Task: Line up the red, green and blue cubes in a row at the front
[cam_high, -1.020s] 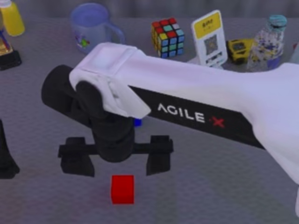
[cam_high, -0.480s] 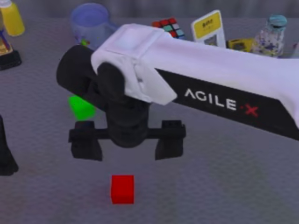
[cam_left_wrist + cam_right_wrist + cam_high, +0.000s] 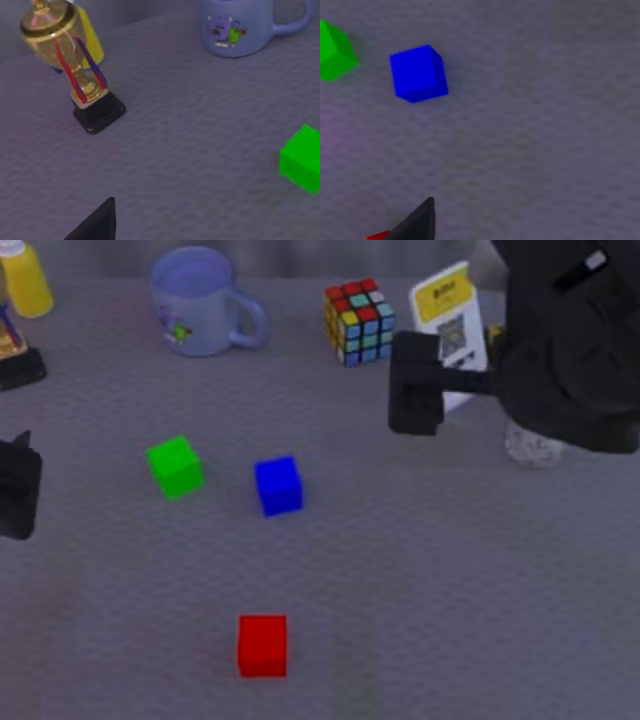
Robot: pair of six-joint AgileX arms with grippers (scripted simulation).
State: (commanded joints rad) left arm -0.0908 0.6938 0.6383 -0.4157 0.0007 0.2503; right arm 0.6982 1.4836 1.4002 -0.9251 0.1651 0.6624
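Observation:
Near the table's front in the top view lies the red cube. Farther back, the green cube and the blue cube sit side by side, a small gap between them. My right gripper hangs open and empty at the back right, well away from all three cubes. Its wrist view looks down on the blue cube, the green cube and a sliver of the red cube beside one fingertip. The left gripper is moving toward the back, open, at the left edge, with the green cube off to its side.
Along the back stand a yellow bottle, a trophy's black base, a blue mug, a multicoloured puzzle cube and a white QR card. A clear bottle is mostly hidden under the right arm.
My right arm has pulled back from over the table's middle to the back right, uncovering the green and blue cubes. The red cube has not moved.

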